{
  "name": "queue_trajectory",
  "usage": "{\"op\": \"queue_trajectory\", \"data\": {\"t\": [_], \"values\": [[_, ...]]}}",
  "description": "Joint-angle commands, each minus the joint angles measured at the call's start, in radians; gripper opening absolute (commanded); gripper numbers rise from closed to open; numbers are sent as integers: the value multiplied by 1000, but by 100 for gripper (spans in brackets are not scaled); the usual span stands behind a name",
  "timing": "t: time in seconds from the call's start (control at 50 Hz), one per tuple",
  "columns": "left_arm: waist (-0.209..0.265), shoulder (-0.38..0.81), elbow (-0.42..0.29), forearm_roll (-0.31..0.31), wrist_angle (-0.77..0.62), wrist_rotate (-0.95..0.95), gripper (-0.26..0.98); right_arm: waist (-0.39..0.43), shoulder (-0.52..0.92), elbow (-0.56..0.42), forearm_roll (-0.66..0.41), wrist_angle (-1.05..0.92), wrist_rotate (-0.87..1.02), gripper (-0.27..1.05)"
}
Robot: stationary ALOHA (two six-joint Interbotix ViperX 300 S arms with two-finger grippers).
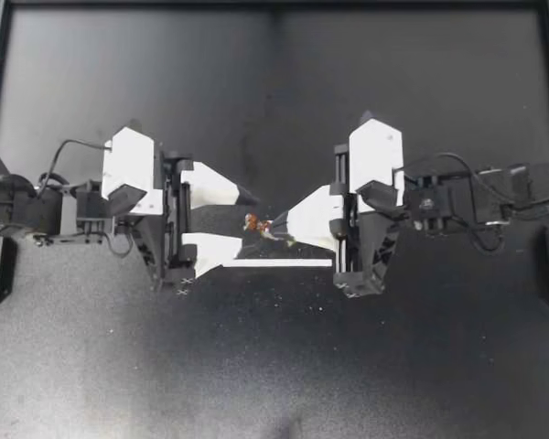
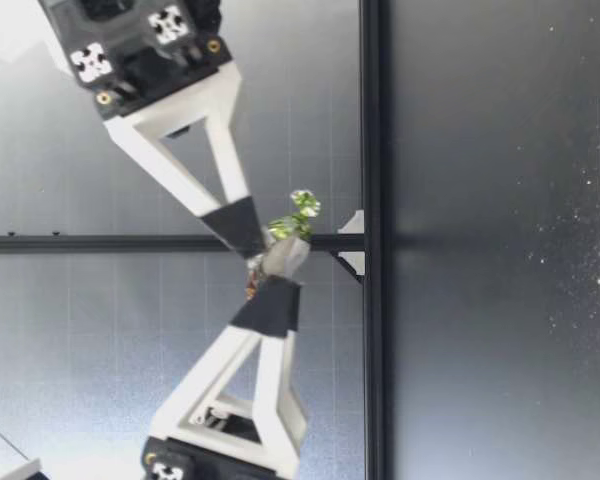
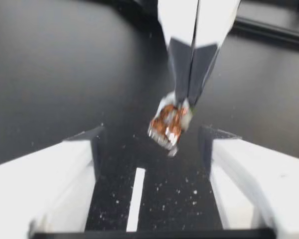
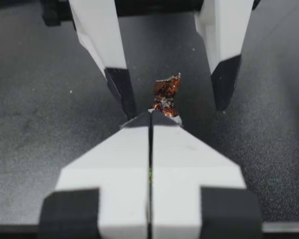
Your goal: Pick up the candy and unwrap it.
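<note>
The candy, a small brown-red sweet in crinkled foil, hangs above the table with my right gripper shut on one end of its wrapper. My left gripper is open, one finger on each side of the candy, neither touching it. In the right wrist view the candy sticks out past my shut right gripper, between the left gripper's dark fingertips. Seen from the left wrist, the candy dangles from the right gripper, just ahead of my open left gripper. The low view shows the wrapper held well above the table.
A thin white strip lies on the dark table just below the grippers, also seen under the left gripper. Small white crumbs dot the surface around it. A black frame borders the table at the back and sides.
</note>
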Motion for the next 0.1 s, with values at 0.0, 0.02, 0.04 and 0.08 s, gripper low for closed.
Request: {"op": "queue_trajectory", "data": {"t": [0.0, 0.02, 0.04, 0.08], "values": [[2, -14, -28, 2, -9, 3, 65, 9, -8, -25, 2, -11, 0, -20], [0, -11, -29, 2, -9, 3, 65, 11, -5, -26, 2, -11, 0, -20], [2, -9, -31, 2, -9, 2, 65, 12, -5, -28, 2, -11, 0, -20], [2, -2, -35, 0, -9, 2, 65, 17, -2, -31, 2, -11, 0, -20]]}}
